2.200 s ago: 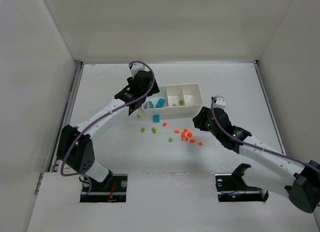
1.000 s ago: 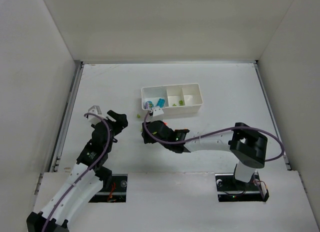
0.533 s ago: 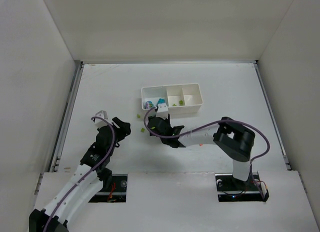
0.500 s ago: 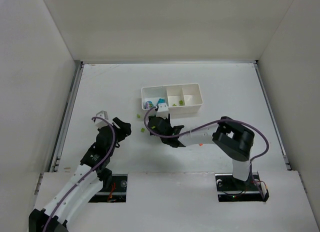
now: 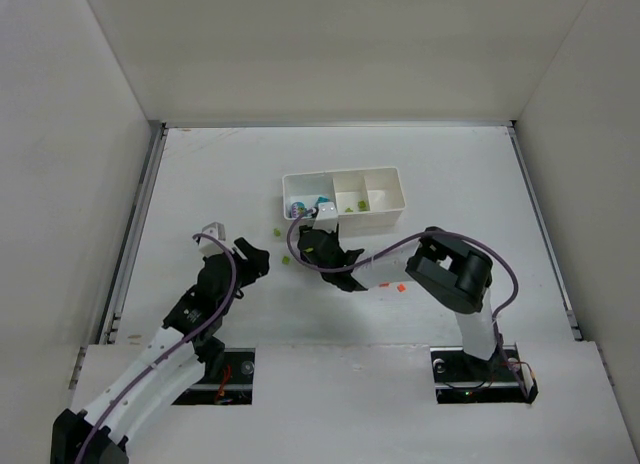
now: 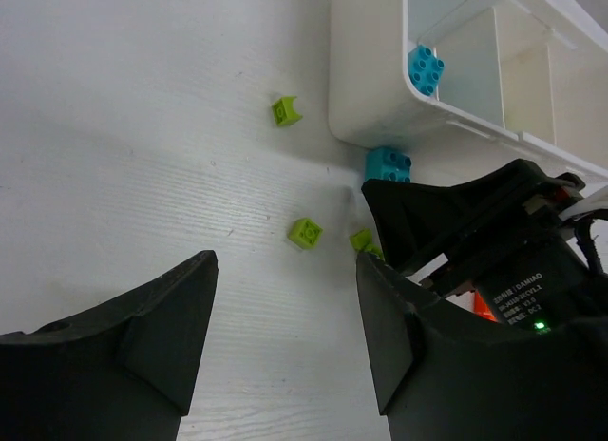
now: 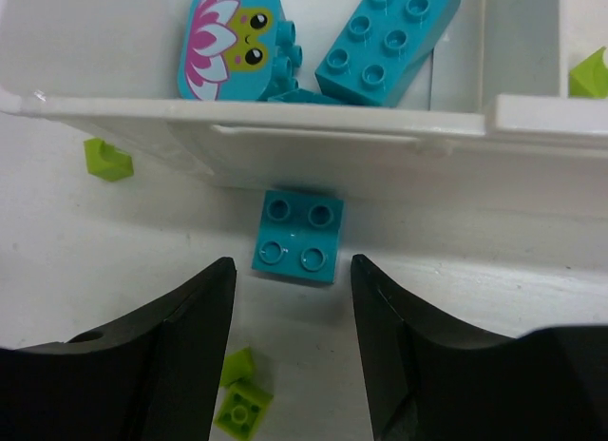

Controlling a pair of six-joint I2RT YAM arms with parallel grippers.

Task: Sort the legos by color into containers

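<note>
One blue square brick (image 7: pixel 297 236) is what the coming move turns on. It lies on the table just outside the tray (image 7: pixel 332 146), close under the front wall of the left compartment (image 7: pixel 104 42), and you cannot tell from these views whether it touches that wall. Your right gripper (image 7: pixel 291 294) is by far the nearer one. It hangs close in front of that spot, jaws parted wider than the brick and holding nothing, with the brick straight ahead of the gap and centred between the two fingers (image 7: pixel 190 346). Being square, the brick has no long axis to line up with, but its sides sit slightly skewed to the tray wall. I'd judge a small wrist turn would help, and the wall leaves little room on the far side. The left compartment already holds a long blue brick (image 7: pixel 385 42) and a frog-faced piece (image 7: pixel 233 42), so this one looks to belong there, a short lift over the wall. Your left gripper (image 6: pixel 285 298) stands farther from the tray, off its front left corner, jaws likewise open and empty. Several green bricks (image 6: pixel 305 232) lie between it and the tray and are the likelier work for that arm. An orange brick (image 5: pixel 401 286) lies in front of the tray's right end, well apart from it.
</note>
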